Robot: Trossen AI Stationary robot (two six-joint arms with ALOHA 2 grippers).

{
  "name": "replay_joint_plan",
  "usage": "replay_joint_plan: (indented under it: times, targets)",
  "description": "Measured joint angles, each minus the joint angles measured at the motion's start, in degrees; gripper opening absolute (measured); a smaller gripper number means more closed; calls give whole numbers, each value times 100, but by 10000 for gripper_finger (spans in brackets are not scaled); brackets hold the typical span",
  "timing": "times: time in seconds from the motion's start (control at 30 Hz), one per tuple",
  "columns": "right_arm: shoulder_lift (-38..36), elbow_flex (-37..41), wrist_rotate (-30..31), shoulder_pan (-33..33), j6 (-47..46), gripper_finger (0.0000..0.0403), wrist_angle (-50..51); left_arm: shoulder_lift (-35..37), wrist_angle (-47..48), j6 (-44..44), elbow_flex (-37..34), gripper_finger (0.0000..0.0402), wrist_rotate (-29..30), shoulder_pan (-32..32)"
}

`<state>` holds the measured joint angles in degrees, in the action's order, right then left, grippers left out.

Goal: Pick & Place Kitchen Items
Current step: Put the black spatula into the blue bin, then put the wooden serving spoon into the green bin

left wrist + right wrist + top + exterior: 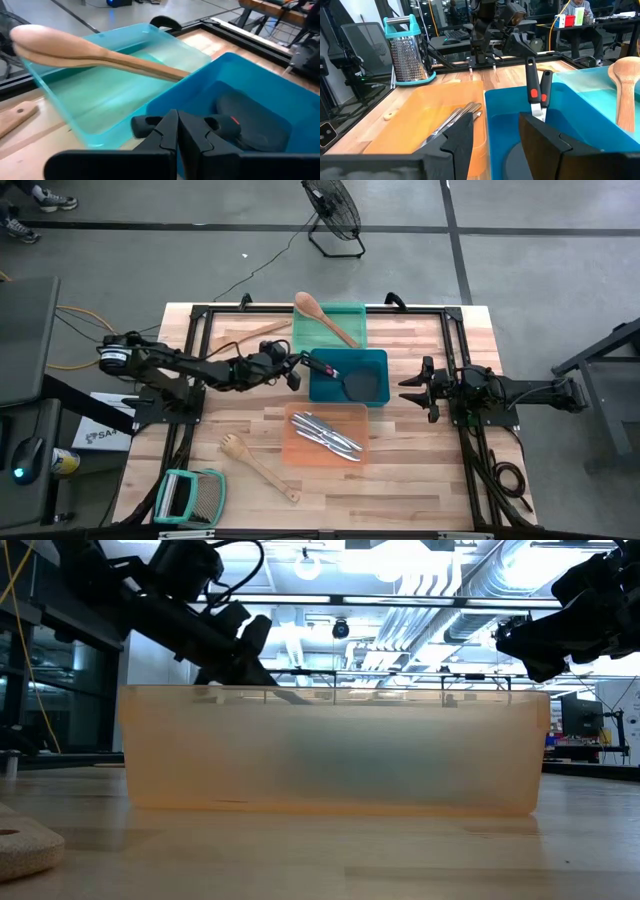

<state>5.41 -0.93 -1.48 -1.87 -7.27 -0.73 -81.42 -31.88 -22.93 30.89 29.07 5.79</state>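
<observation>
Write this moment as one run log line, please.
left tool: shut, at blue tray edge by black spatula handle | right tool: open, waiting right of tray | knives: in orange tray

3 trays (362, 363) cluster mid-table (420, 470); a fork (258, 466) lies left, a grater (190, 497) beyond it.

- You get even, soft overhead light on the table (400, 470), with faint shadows
- Ceiling lamps (420, 555) glare in your low view
- The orange tray (330, 755) there looks hazy, perhaps out of focus
</observation>
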Motion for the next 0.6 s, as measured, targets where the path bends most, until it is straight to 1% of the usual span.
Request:
replay_joint_plan:
  times: [0.1,0.37,0.53,0.6]
  targets:
    - [0,0,0,0,0,149,0,-134,-113,1,81,1,-145,-1]
    - [0,0,0,-1,0,149,2,-215,-99,54,144,0,-179,-6]
    - [0,0,0,0,0,149,2,9,-79,433,144,0,-183,-20]
    - [0,0,-2,0,0,149,2,208,67,640,144,0,-393,-19]
